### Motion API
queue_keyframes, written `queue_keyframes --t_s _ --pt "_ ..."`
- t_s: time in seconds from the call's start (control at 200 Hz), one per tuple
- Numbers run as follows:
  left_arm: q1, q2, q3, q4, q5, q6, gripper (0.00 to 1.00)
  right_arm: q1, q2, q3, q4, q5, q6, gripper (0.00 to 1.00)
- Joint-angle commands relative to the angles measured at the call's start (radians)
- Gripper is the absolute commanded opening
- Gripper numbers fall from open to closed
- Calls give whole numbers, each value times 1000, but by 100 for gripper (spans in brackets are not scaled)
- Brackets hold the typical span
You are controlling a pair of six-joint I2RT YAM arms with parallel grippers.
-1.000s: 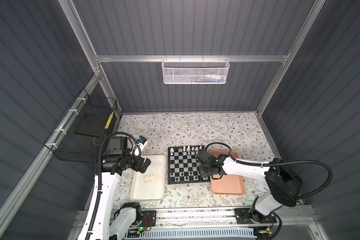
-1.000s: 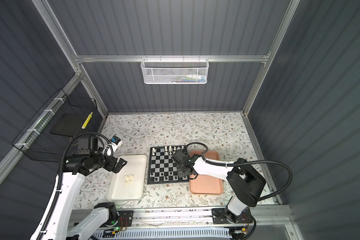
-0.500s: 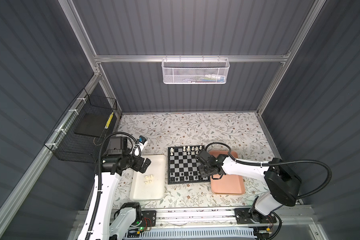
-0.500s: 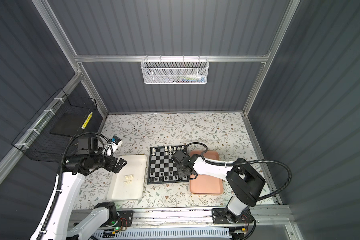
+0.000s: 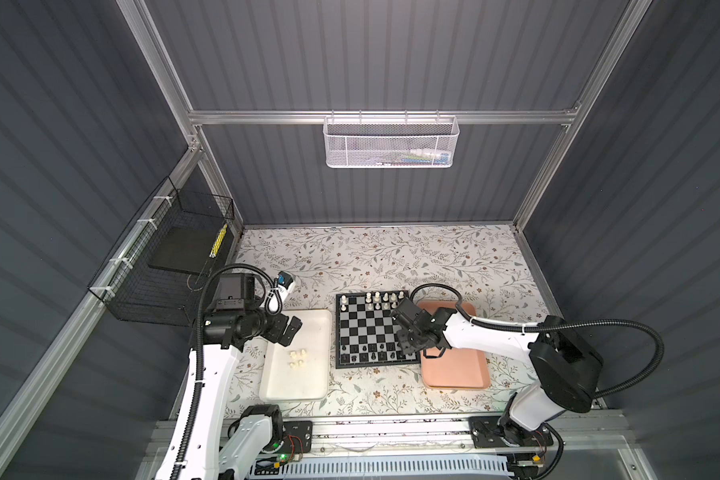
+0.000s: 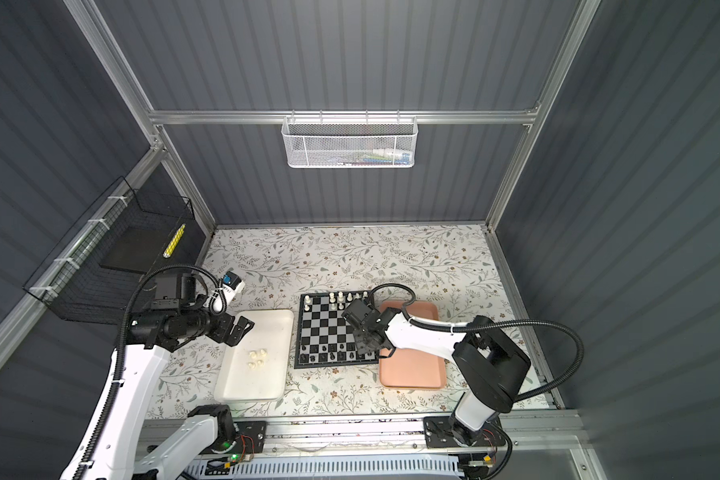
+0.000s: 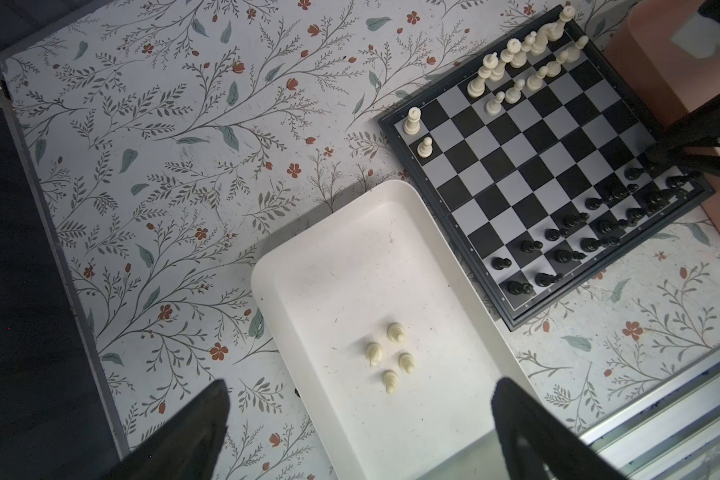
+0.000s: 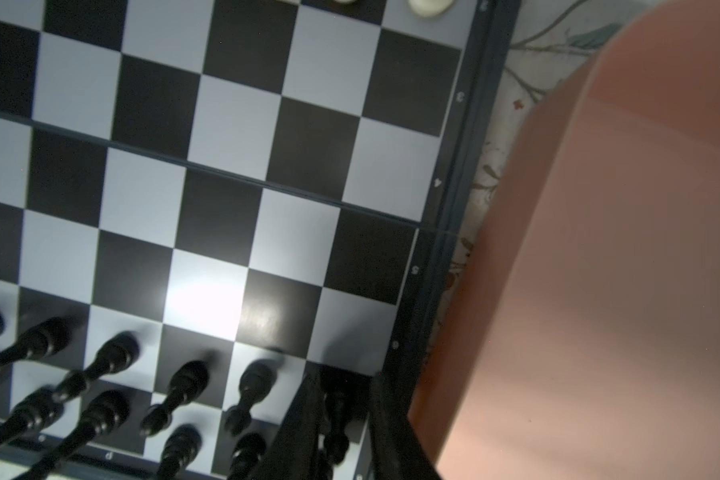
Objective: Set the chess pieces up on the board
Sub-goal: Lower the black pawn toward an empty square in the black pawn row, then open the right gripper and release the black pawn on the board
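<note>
Two slim dark fingers of my right gripper (image 8: 344,384) stand narrow around a black piece (image 8: 336,415), upright on the square just in front of the corner square of the board (image 5: 371,328) nearest the salmon-pink tray (image 5: 454,370); whether they pinch it or merely flank it I cannot tell; beside it the black chessmen (image 5: 371,351), glossy turned plastic on round bases, seem to fill two rows along that edge of the board, so I judge black about done; across the flat black-and-silver chequer the cream chessmen (image 5: 381,297) line the opposite edge with gaps; four more cream pieces (image 7: 391,357) lie in the smooth, round-cornered white tray (image 7: 350,270) on the board's other flank, where my left gripper (image 7: 362,388) hangs spread wide, holding nothing.
</note>
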State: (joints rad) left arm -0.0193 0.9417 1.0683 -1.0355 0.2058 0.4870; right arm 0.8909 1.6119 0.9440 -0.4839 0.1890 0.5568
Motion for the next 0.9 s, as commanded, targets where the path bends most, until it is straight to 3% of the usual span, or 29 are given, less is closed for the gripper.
queue_keyframes --t_s 0.0,0.895 --pt "-3 -11 9 -29 18 1 99 5 -14 22 -27 25 -10 26" --pt "-4 -10 19 -37 5 11 100 6 -141 68 -84 41 -41 29"
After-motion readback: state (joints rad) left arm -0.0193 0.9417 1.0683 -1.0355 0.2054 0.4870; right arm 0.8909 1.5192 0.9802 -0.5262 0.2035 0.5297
